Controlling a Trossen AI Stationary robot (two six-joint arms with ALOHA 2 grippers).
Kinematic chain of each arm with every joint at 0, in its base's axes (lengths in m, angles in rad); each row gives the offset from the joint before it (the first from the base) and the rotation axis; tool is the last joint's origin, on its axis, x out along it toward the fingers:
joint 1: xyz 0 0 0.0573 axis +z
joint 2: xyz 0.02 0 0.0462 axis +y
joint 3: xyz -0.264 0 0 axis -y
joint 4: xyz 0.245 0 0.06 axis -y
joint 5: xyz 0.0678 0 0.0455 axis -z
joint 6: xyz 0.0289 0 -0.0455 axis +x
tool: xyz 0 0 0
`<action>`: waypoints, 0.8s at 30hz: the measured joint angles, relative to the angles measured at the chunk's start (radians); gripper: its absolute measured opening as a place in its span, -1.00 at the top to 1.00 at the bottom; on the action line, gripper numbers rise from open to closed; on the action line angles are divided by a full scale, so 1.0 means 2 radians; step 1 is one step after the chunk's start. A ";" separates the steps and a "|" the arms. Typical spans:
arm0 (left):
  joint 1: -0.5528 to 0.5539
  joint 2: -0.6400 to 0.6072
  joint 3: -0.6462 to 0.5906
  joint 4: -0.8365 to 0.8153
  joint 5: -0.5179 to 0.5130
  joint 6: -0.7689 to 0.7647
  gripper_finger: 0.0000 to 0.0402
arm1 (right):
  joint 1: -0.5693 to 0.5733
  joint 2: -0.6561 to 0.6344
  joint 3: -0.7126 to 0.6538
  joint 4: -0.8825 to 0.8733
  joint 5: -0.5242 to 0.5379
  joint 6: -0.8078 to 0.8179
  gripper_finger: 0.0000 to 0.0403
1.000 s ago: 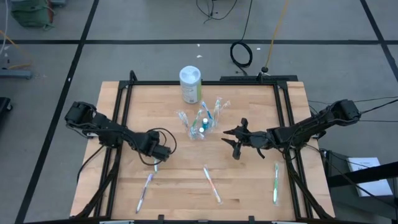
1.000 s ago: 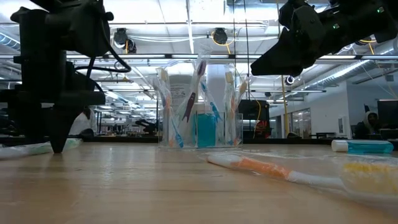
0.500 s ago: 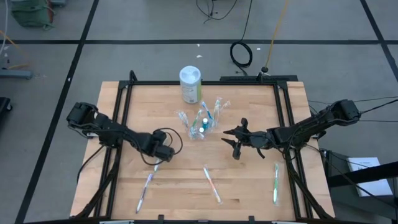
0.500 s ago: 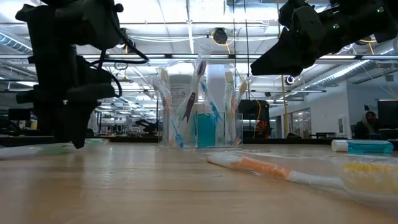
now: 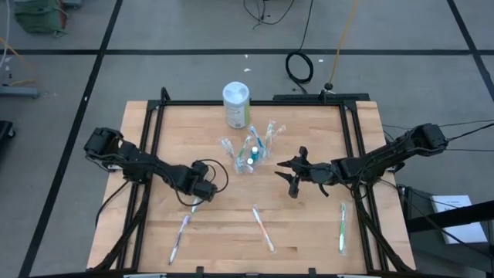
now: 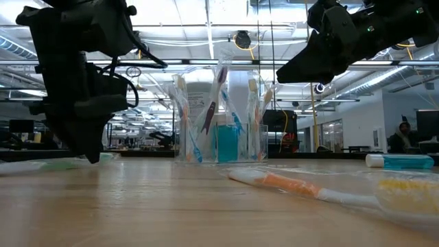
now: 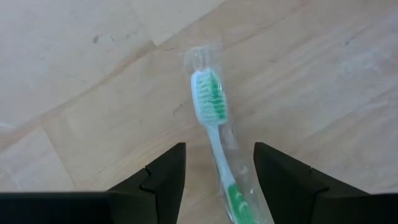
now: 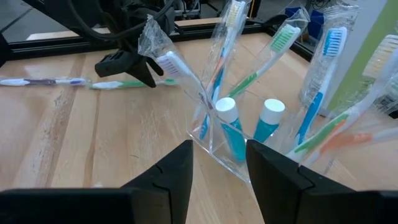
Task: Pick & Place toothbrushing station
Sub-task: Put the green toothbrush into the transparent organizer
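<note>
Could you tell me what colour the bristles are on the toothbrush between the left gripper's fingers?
Green and white, on the wrapped toothbrush; left wrist view.

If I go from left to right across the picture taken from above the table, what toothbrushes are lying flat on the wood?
Purple-handled toothbrush → green toothbrush under the left hand → orange toothbrush → green toothbrush near the right edge.

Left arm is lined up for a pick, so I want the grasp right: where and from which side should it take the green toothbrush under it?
Grip the thin neck below the head of the wrapped green toothbrush, straight down from above. It lies flat between the open left gripper fingers.
</note>
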State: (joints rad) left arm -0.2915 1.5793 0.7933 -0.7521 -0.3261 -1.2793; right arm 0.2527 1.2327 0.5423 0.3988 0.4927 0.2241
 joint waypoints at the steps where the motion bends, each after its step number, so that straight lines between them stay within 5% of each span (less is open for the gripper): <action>1: 0.001 0.001 0.000 0.000 0.003 0.000 0.04 | 0.000 0.000 0.000 0.000 0.000 0.000 0.31; 14: 0.001 0.013 0.000 0.053 0.034 0.017 0.95 | 0.000 0.000 -0.020 0.010 0.000 0.000 0.31; 24: -0.005 -0.076 0.000 0.185 -0.147 0.109 0.97 | 0.000 0.000 -0.035 0.063 0.001 0.000 0.31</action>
State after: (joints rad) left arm -0.3008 1.4268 0.7939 -0.3815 -0.6208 -1.0607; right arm 0.2520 1.2327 0.4732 0.5256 0.4951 0.2241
